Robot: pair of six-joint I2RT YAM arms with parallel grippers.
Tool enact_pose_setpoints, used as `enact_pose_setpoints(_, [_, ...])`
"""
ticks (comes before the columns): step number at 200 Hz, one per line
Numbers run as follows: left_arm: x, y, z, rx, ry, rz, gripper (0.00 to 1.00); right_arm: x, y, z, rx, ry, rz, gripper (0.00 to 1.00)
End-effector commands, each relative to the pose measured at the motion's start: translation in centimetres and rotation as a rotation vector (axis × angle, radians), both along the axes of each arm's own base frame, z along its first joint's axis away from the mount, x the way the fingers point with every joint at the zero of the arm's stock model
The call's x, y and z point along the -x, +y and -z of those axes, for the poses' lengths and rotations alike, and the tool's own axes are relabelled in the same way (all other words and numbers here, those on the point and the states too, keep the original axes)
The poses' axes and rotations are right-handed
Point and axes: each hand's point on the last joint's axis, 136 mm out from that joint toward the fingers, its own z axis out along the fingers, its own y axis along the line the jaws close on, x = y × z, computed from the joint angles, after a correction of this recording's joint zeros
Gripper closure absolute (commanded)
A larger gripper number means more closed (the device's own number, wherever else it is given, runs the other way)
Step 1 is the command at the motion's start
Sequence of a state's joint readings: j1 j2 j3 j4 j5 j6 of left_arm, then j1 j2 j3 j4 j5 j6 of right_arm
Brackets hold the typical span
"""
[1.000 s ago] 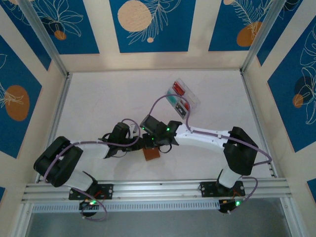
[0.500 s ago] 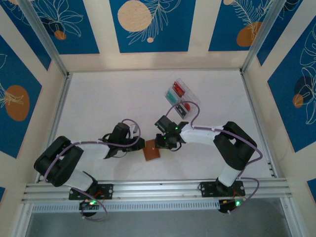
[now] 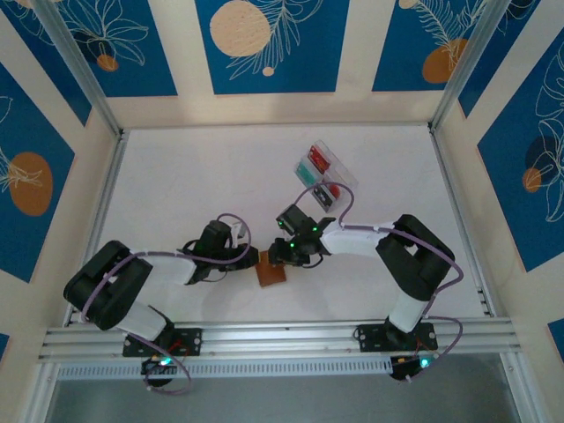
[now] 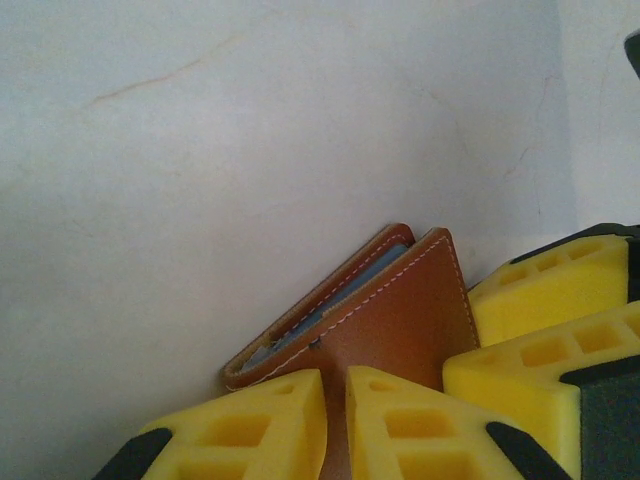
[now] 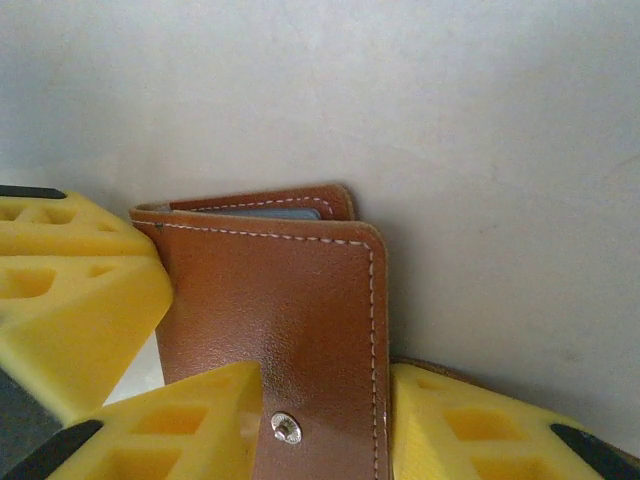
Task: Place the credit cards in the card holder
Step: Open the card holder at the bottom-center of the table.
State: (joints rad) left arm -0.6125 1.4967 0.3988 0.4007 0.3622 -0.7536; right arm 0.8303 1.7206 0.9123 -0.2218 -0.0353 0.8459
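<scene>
The brown card holder (image 3: 271, 274) lies near the table's front middle, between both grippers. My left gripper (image 3: 253, 259) comes at it from the left. Its yellow fingers (image 4: 240, 430) are nearly together, pinching a leather edge, and the pale blue inside (image 4: 330, 312) shows at the slightly parted fold. My right gripper (image 3: 284, 255) is open and straddles the snap flap (image 5: 290, 330). One finger (image 5: 190, 420) overlaps the flap and the other sits by its right edge. The red card (image 3: 318, 161), teal card (image 3: 307, 173) and a dark card (image 3: 327, 195) lie in the clear tray (image 3: 339, 176).
The clear tray stands behind and to the right of the wallet, close to the right arm's forearm (image 3: 361, 239). Aluminium rails (image 3: 264, 337) run along the front edge, and the walls close in the sides and back.
The right gripper has pulled back from over the left gripper and come down at the wallet's right side. The left gripper and the wallet have barely moved.
</scene>
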Motion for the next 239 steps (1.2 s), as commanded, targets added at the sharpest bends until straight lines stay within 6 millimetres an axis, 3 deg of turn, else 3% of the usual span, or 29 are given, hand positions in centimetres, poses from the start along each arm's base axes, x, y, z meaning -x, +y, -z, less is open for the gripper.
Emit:
enact_pose_setpoints(1, [5.0, 3.3, 6.1, -0.194, 0.209, 0.002, 0.83, 0.5, 0.8, -0.7, -0.067, 0.019, -0.025, 0.64])
enact_pose_setpoints(74, [5.2, 4.0, 6.5, -0.254, 0.198, -0.012, 0.85, 0.6, 1.4, -3.8, 0.009, -0.081, -0.080, 0.79])
enact_pose_setpoints(127, [5.4, 3.6, 6.3, -0.263, 0.183, -0.020, 0.86, 0.4, 3.1, -4.9, -0.051, -0.096, -0.112, 0.84])
enact_pose_setpoints(167, [5.3, 3.1, 6.0, -0.263, 0.171, -0.027, 0.86, 0.5, 4.9, -5.4, -0.144, -0.082, -0.124, 0.83])
enact_pose_setpoints(177, [5.3, 2.9, 5.8, -0.260, 0.169, -0.025, 0.86, 0.5, 5.0, -5.4, -0.158, -0.077, -0.125, 0.85])
enact_pose_setpoints(187, [5.2, 2.6, 5.6, -0.253, 0.166, -0.020, 0.86, 0.5, 5.0, -5.4, -0.164, -0.078, -0.118, 0.94])
enact_pose_setpoints(191, [5.2, 2.5, 5.4, -0.248, 0.165, -0.017, 0.86, 0.4, 4.8, -5.4, -0.163, -0.079, -0.112, 1.00])
enact_pose_setpoints(209, [5.2, 1.5, 4.1, -0.203, 0.161, 0.017, 0.81, 0.2, 3.0, -5.1, -0.108, -0.095, -0.069, 1.00])
enact_pose_setpoints(239, [4.7, 1.3, 0.0, -0.171, 0.091, 0.031, 0.63, 0.3, -3.0, -4.8, 0.127, -0.152, 0.006, 1.00])
